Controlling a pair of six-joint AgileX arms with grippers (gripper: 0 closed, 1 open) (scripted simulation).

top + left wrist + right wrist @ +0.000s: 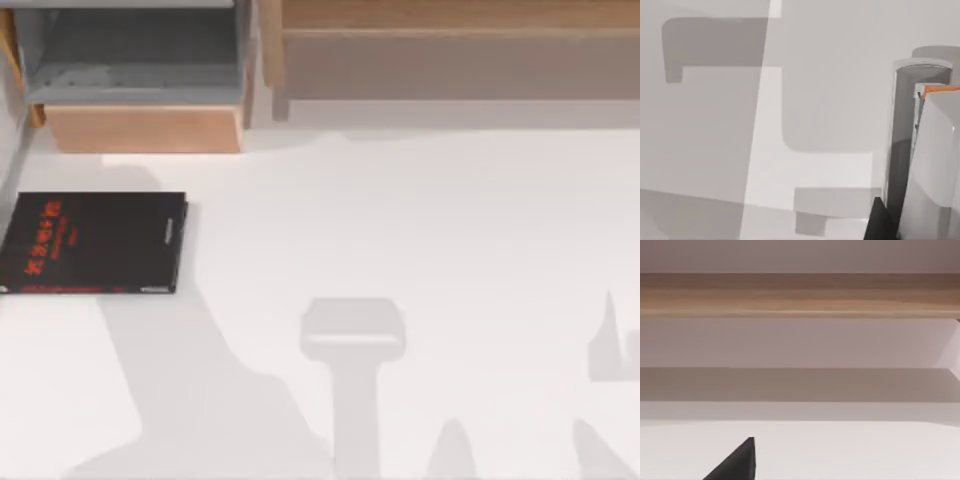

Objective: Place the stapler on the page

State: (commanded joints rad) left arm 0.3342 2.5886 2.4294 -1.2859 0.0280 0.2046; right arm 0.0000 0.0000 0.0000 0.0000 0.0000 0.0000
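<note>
The page (92, 243) is a flat black book cover with red lettering, lying at the table's left side in the top view. In the left wrist view a pale grey and white bar with a rounded end and an orange strip, apparently the stapler (932, 165), lies close to the camera. A black fingertip (880, 222) of my left gripper shows right beside it; I cannot tell whether they touch. In the right wrist view, a black fingertip (737, 465) of my right gripper hangs over bare white table, facing a wooden shelf.
A grey cabinet with a wooden drawer front (145, 128) stands at the back left, just behind the book. A long wooden shelf (450, 50), also the wooden shelf (800, 295), runs along the back right. Arm shadows fall across the white table's front.
</note>
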